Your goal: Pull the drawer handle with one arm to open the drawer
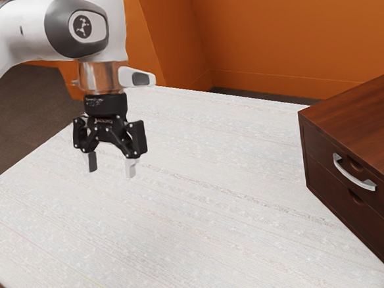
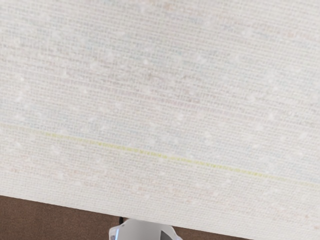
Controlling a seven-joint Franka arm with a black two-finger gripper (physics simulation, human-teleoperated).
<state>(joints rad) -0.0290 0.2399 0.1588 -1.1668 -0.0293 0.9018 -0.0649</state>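
A dark wooden cabinet (image 1: 359, 126) stands at the exterior view's right edge of the table, with two stacked drawer fronts. The upper drawer (image 1: 324, 149) carries a curved silver handle (image 1: 353, 172) and looks shut, flush with the cabinet face. My black gripper (image 1: 112, 165) hangs above the table far toward the exterior view's left, pointing straight down. Its two fingers stand apart, open, with nothing between them. A wide stretch of tabletop separates it from the handle.
The white woven tabletop (image 1: 210, 208) spreads under my hand, and in the wrist view a thin yellow line (image 2: 165, 156) runs across it near the table edge (image 2: 60, 202). Orange walls (image 1: 282, 25) close the back of the room.
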